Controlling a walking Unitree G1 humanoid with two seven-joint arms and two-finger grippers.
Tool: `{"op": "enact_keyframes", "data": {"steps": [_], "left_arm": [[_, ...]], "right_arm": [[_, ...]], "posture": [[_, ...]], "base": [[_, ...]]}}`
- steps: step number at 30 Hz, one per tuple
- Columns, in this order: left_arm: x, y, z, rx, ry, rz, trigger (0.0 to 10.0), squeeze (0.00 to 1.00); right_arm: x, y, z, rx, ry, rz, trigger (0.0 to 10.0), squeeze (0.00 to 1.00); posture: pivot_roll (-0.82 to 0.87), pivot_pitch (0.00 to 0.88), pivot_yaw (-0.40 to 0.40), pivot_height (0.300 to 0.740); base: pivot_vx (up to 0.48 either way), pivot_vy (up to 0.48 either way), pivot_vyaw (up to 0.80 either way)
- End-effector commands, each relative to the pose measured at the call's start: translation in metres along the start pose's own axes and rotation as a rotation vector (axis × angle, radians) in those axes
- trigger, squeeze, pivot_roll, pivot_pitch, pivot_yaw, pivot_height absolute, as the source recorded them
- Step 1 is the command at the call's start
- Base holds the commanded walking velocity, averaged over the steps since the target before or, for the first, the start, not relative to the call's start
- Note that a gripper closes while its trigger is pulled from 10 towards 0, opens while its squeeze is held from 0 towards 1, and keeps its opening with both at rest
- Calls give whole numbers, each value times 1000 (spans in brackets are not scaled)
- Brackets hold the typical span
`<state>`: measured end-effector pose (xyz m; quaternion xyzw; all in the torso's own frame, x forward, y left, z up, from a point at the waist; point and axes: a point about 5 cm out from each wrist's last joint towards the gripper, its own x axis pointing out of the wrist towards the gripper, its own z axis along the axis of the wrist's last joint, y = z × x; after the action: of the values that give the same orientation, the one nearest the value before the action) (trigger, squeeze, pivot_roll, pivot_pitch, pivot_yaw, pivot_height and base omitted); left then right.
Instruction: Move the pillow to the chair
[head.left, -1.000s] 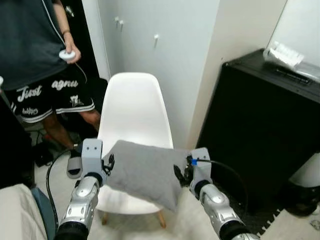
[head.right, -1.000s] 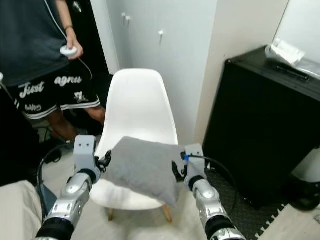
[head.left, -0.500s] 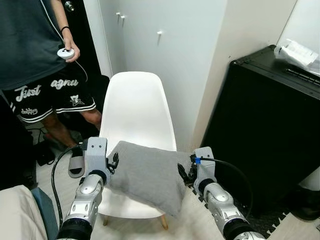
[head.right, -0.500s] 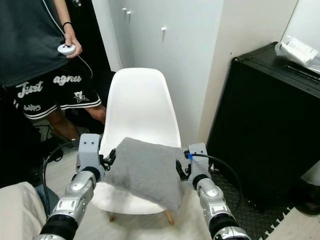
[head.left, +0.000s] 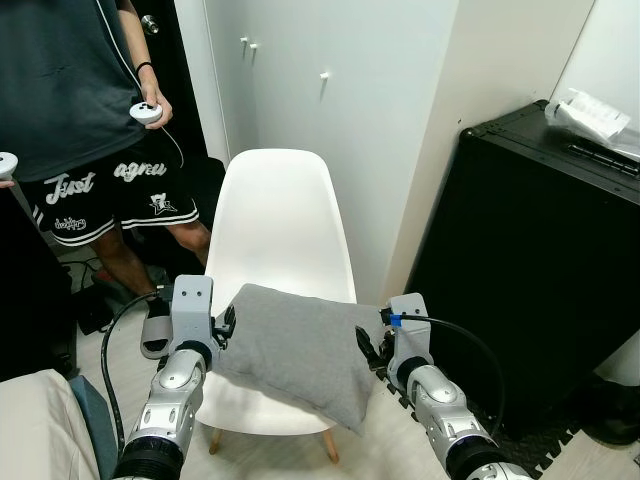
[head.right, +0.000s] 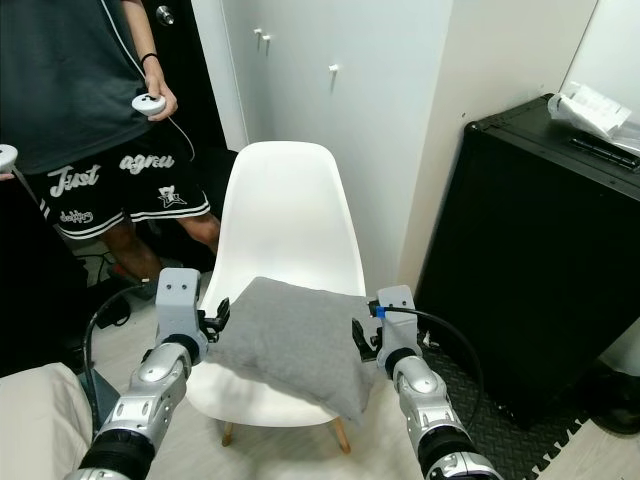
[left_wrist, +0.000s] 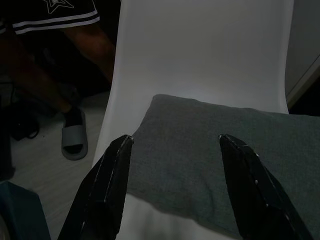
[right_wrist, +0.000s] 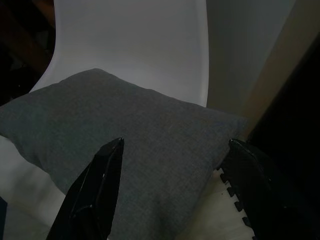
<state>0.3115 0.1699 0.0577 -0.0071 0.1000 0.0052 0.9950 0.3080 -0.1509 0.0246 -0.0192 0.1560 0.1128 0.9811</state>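
A grey rectangular fabric pillow (head.left: 300, 350) is lying between the robot's two grippers on the seat of a white moulded plastic chair with wooden legs (head.left: 280, 225). The pillow's long axis is running from the robot's left to its right, across the chair's front edge, and it is tilting, with the left end higher and the right near corner sagging down past the seat's front right corner.

The left gripper (left_wrist: 172, 150) is standing with its fingers spread wide over the pillow's left end, and the right gripper (right_wrist: 172, 157) is doing the same at the right end; whether the fingers are actually pressing the fabric cannot be told from the wrist views, though the head views are showing each gripper open at its end of the pillow, so the pillow is not being squeezed between the two arms.

Compared with a second ago, the whole scene is sitting differently in the head views, so the camera has moved; the pillow is still lying in about the same place on the chair's seat, and about as much of the backrest is showing above it.

A person in a dark T-shirt and black printed shorts (head.left: 95, 185) is standing by the chair's left side, holding a small white controller (head.left: 148, 112). A tall black cabinet (head.left: 540, 260) is standing to the chair's right, with a clear plastic packet (head.left: 590, 110) on its top.
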Motion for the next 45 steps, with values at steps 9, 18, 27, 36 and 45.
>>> {"op": "enact_keyframes", "data": {"steps": [9,18,27,36,45], "left_arm": [[0,0,-5,17,21,-5,10000,0],[1,-1,-4,22,20,-9,10000,0],[1,1,-2,4,22,-4,10000,0],[3,15,-3,-57,41,55,10000,0],[-3,5,-11,-95,36,85,10000,0]], "right_arm": [[1,0,-2,12,20,-1,10000,0],[1,0,-1,13,18,-1,10000,0],[1,0,-2,18,17,-9,10000,0],[1,5,-3,37,11,-14,10000,0],[3,-5,5,-25,18,24,10000,0]], "posture": [[-3,31,9,740],[-2,25,13,740],[5,19,22,740],[5,24,27,740],[-18,27,-60,740]], "base": [[0,0,0],[0,0,0],[0,0,0],[0,0,0],[0,0,0]]}}
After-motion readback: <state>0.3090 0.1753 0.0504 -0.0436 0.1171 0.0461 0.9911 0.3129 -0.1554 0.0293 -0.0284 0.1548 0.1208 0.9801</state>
